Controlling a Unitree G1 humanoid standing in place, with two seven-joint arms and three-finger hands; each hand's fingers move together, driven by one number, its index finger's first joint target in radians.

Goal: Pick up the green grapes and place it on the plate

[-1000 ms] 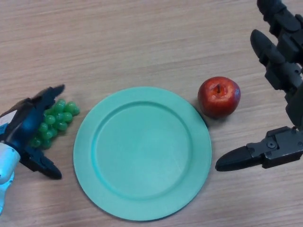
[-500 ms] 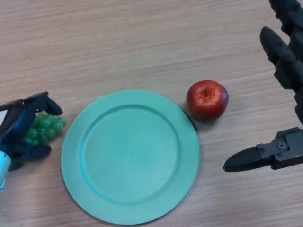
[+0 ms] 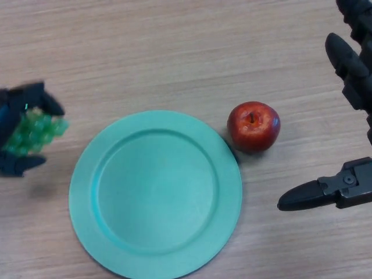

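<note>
One apple (image 3: 253,126) beside plate (image 3: 155,195); left robot hand (image 3: 13,131) apparently clutching grapes (image 3: 36,130)

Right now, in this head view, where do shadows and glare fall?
Head view: small bright glints sit on top of the shiny red apple. Head view: its dark shadow falls lower left, against the rim of the round teal plate, which shows no glare. Head view: a faint shadow lies on the wooden table under the left hand curled round the green grapes.

A red apple (image 3: 253,126) with a short stem sits upright on the wooden table (image 3: 151,52).
</note>
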